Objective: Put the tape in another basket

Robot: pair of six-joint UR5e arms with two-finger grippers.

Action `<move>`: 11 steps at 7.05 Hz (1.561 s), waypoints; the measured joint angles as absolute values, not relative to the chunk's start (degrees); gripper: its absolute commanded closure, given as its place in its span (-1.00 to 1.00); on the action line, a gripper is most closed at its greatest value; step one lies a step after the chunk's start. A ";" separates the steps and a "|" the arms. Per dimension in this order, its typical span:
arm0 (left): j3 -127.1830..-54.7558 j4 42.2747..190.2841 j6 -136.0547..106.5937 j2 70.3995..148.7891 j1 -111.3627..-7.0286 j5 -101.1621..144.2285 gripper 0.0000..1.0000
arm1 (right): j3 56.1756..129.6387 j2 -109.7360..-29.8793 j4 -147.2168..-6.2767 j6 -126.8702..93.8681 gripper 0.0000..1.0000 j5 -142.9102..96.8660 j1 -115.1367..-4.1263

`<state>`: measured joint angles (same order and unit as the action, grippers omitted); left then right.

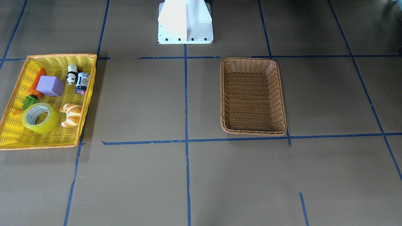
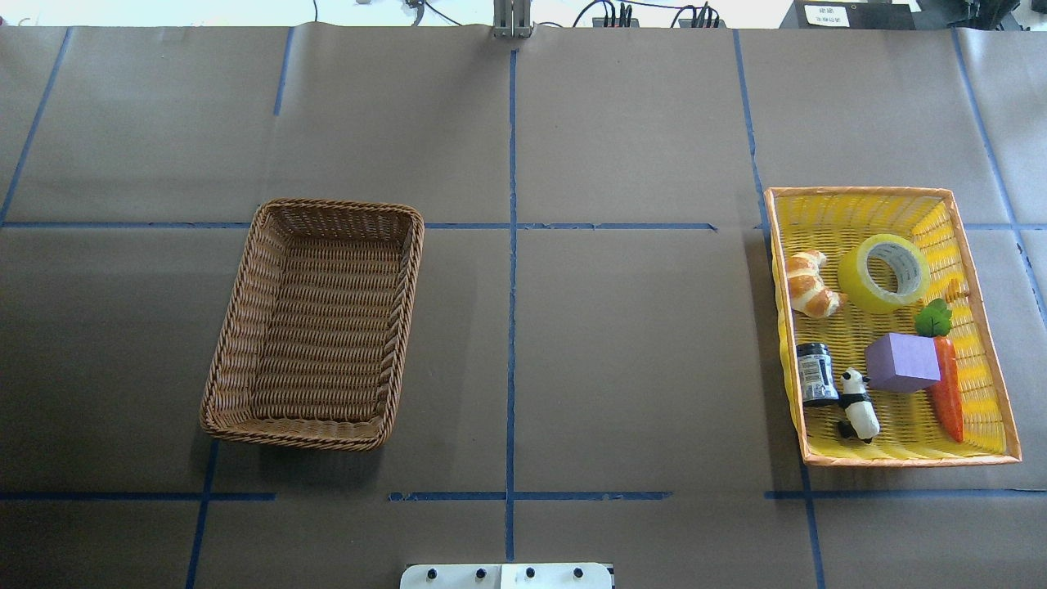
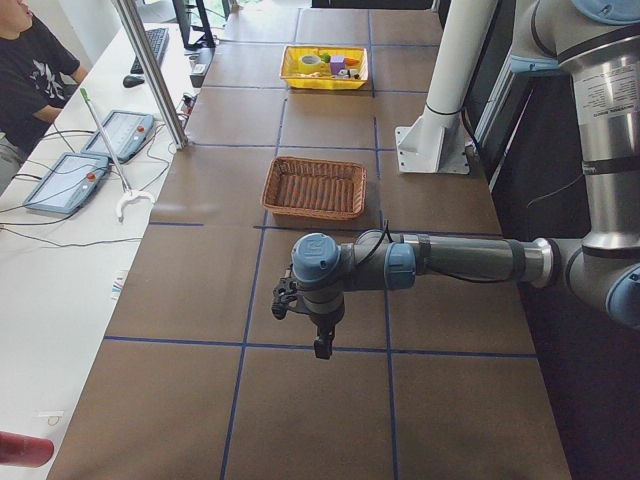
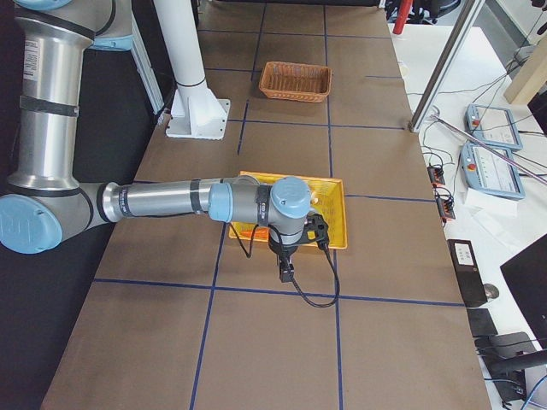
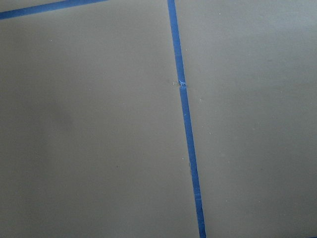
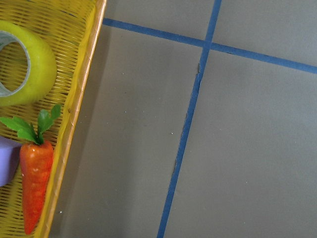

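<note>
I read the tape [image 2: 883, 274] in the yellow basket [image 2: 851, 221] on the right side of the surface [image 2: 622, 343]. It lies at that basket's far end, hole facing up, between the croissant [image 2: 808, 284] and the basket wall, just beside the leaves of the carrot [image 2: 947, 388] and near the purple block [image 2: 901, 362]. The brown basket [image 2: 323, 327] sits well apart on the left side. The left pincer [image 3: 322, 345] hangs over bare surface, pointing down. The right pincer [image 4: 285, 273] hangs beside the yellow basket's outer long side. Both appear only in side views, so I cannot tell how far either one is spread, but neither one grips anything.
</note>
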<state>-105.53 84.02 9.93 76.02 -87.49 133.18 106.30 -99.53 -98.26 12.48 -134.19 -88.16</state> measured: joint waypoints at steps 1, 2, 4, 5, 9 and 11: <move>-105.67 84.01 9.93 76.03 -87.47 133.18 -1.00 | 106.33 -99.43 -98.26 12.48 -1.00 -134.20 -88.16; -105.81 83.99 9.93 76.05 -87.31 133.22 -1.00 | 106.43 -99.21 -98.26 12.48 -1.00 -134.23 -88.16; -105.97 84.02 9.93 76.13 -86.78 133.24 -1.00 | 106.85 -98.07 -98.26 12.40 -1.00 -134.56 -88.15; -106.01 84.02 9.93 76.17 -86.63 133.24 -1.00 | 106.84 -97.04 -98.26 12.32 -1.00 -135.07 -88.13; -105.88 84.02 9.93 76.24 -86.19 133.24 -1.00 | 106.11 -87.06 -98.36 11.60 -1.00 -135.01 -82.79; -105.88 84.04 9.93 76.32 -85.93 133.22 -1.00 | 104.15 -83.59 -98.22 9.52 -1.00 -134.88 -77.79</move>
